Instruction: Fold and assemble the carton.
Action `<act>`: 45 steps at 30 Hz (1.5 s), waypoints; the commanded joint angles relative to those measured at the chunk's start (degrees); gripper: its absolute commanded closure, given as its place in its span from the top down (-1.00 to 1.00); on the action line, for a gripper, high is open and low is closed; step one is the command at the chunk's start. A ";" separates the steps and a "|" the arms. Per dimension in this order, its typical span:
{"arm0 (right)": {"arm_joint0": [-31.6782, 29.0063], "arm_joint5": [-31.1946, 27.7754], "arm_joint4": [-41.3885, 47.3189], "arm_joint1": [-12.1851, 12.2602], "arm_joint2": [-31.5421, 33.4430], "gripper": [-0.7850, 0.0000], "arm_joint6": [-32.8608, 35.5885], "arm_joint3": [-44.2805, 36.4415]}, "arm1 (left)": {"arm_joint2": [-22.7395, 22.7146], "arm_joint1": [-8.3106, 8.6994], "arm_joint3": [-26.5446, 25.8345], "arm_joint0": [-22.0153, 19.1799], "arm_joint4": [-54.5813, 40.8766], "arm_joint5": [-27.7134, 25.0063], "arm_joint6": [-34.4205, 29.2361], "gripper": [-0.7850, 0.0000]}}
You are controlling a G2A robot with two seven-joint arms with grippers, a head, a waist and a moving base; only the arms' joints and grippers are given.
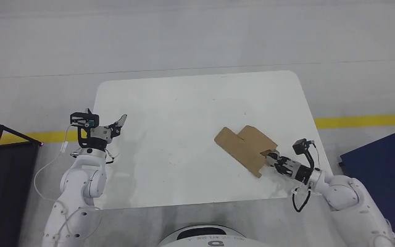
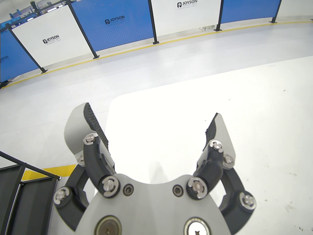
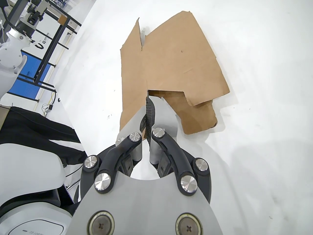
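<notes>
A flat brown carton (image 1: 247,148) lies unfolded on the white table (image 1: 185,105) near its right front corner. In the right wrist view the carton (image 3: 176,59) shows its panels, slits and a small flap folded under at the near end. My right gripper (image 1: 270,160) sits at the carton's near edge, and its black pads (image 3: 148,110) are pressed together at a notch in the cardboard, shut on the carton's edge. My left gripper (image 1: 117,125) hangs above the table's left edge, far from the carton. Its fingers (image 2: 94,125) are spread wide with nothing between them.
The table's front edge runs close behind the right gripper. A black frame (image 1: 12,154) stands off the table's left side and a dark blue panel (image 1: 370,157) off its right. Blue and white fence panels (image 2: 115,23) line the floor beyond.
</notes>
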 commanded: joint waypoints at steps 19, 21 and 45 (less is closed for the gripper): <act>-5.78 -1.43 7.89 -0.11 9.83 -1.00 -15.26 -6.38 | 0.00 0.00 0.00 0.00 0.00 0.00 0.00 1.00; -5.58 -1.29 8.41 -0.19 10.07 -1.00 -16.06 -6.82 | 0.00 0.00 0.00 0.00 0.00 0.00 0.00 1.00; 3.91 -3.23 21.53 -0.97 -1.42 -1.00 -12.26 -11.41 | 4.83 -0.51 -2.96 -3.15 -2.66 -3.87 -0.39 1.00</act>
